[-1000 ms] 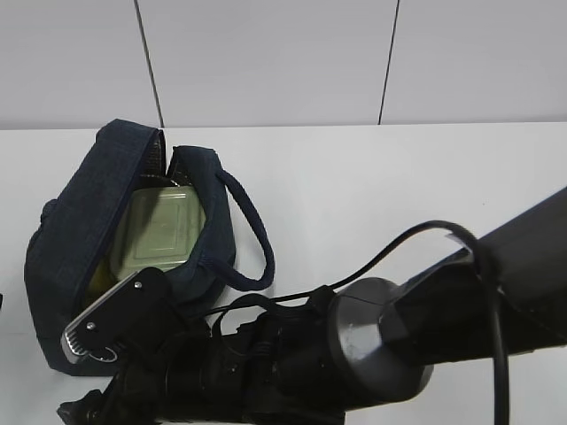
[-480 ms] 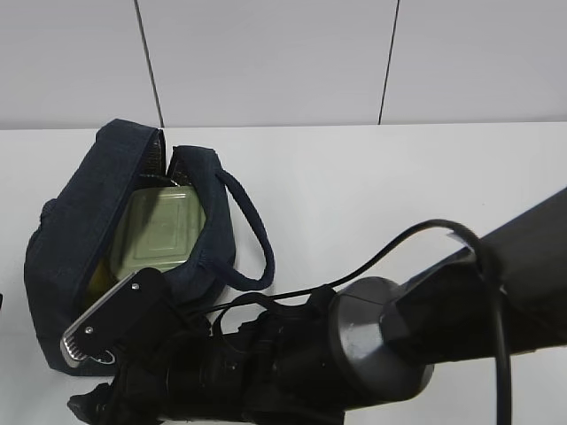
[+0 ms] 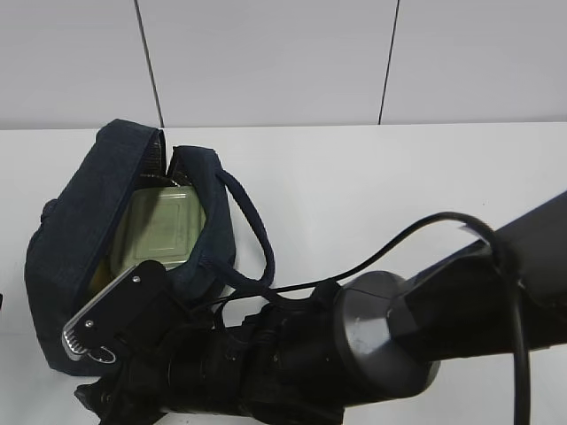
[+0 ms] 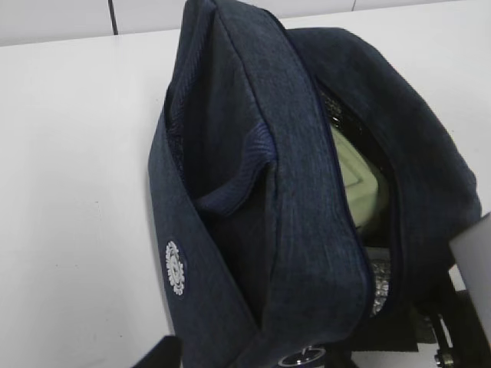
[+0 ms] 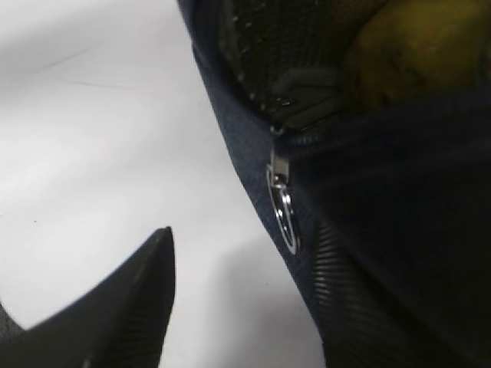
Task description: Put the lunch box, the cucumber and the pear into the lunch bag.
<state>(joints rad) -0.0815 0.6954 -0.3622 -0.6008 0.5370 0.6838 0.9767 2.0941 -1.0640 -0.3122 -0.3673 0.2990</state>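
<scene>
The navy lunch bag (image 3: pixel 80 212) lies open on the white table at the left. The lunch box (image 3: pixel 159 226), sage-green lid up, sits inside it and also shows in the left wrist view (image 4: pixel 354 175). The pear (image 5: pixel 414 54) shows yellow inside the bag's near end. The cucumber is hidden. My right gripper (image 5: pixel 242 245) is open at the bag's near end. The metal ring pull (image 5: pixel 285 211) hangs between its fingers, close to the ribbed right one (image 5: pixel 360 307). Of my left gripper only one dark finger (image 4: pixel 163 354) shows, beside the bag (image 4: pixel 253 192).
My right arm (image 3: pixel 372 345) lies across the table's front, its gripper at the bag's near end. The bag's looped handle strap (image 3: pixel 252 230) lies on the table to the bag's right. A wall with panel seams rises behind the table.
My right arm has shifted slightly in the exterior view. Its wrist stays at the bag's near end. The bag and lunch box have not moved.
</scene>
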